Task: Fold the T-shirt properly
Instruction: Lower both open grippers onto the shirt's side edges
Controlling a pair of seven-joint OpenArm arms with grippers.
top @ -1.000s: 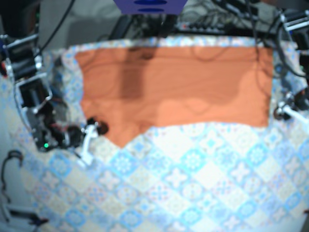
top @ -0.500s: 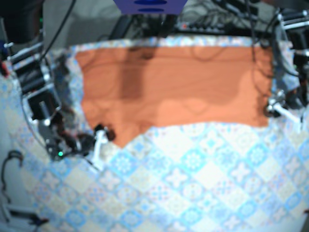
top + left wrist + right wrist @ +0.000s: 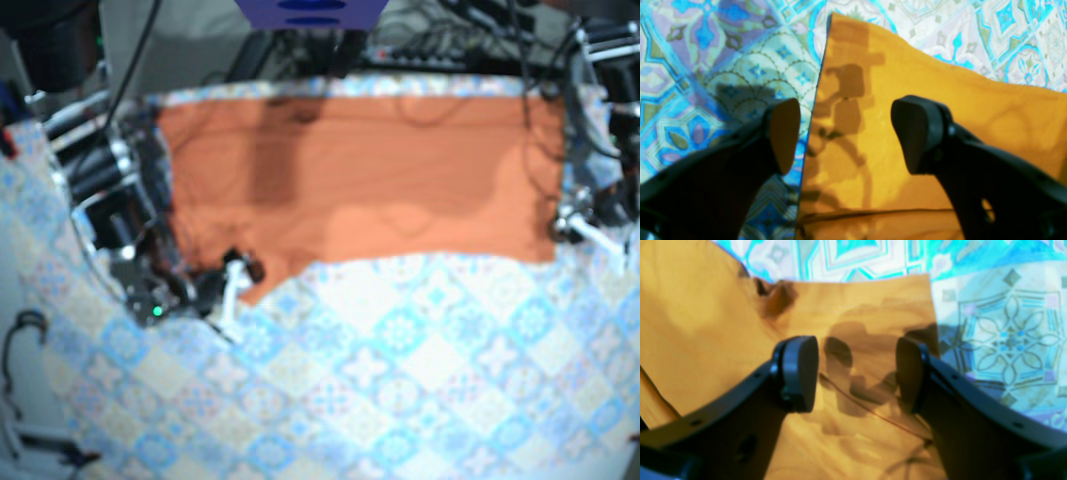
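Since a second ago my right gripper [image 3: 857, 373] has slid inward over the pointed near corner of the orange T-shirt [image 3: 380, 180], jaws apart. My left gripper [image 3: 843, 133], equally released, straddles the opposite side edge. The shirt lies flat on the far half of the patterned tablecloth [image 3: 400, 370], long axis crosswise. Neither gripper is holding the fabric.

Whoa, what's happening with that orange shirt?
Two robot arms are getting ready to fold an orange T-shirt spread on a patterned tablecloth. The left tool is open and straddles the shirt's side edge. The right tool is open too, hovering over a corner at the other end. Neither one is holding the fabric yet.
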